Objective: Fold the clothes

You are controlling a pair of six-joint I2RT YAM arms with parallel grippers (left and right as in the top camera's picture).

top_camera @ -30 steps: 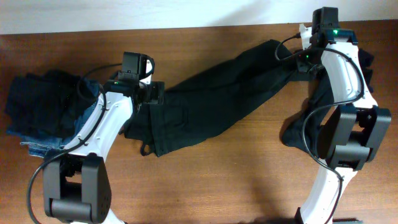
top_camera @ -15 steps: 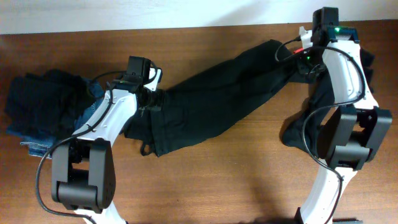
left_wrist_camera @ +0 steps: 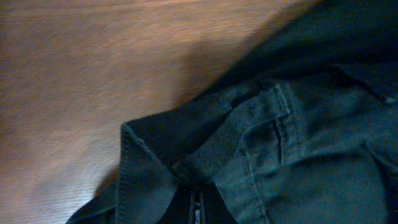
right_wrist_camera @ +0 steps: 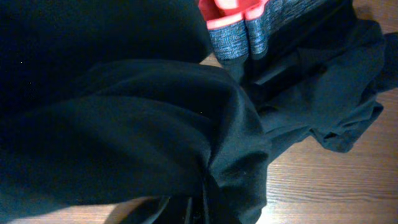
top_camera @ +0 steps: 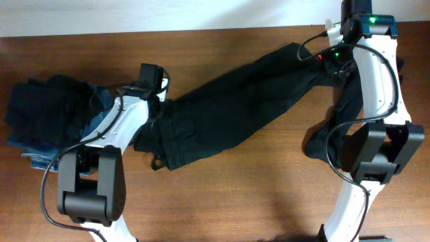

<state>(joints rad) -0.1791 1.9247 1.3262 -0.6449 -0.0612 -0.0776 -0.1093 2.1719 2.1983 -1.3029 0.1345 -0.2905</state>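
Wooden table (top_camera: 269, 175), black garment (top_camera: 228, 114) pinched by left pincer (top_camera: 161, 107), right pincer (top_camera: 331, 60)

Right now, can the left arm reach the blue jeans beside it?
Probably, but not straight away. The blue jeans lie close beside the left arm with nothing between them, yet the left pincer is shut on the big black garment, so it would have to let go first.
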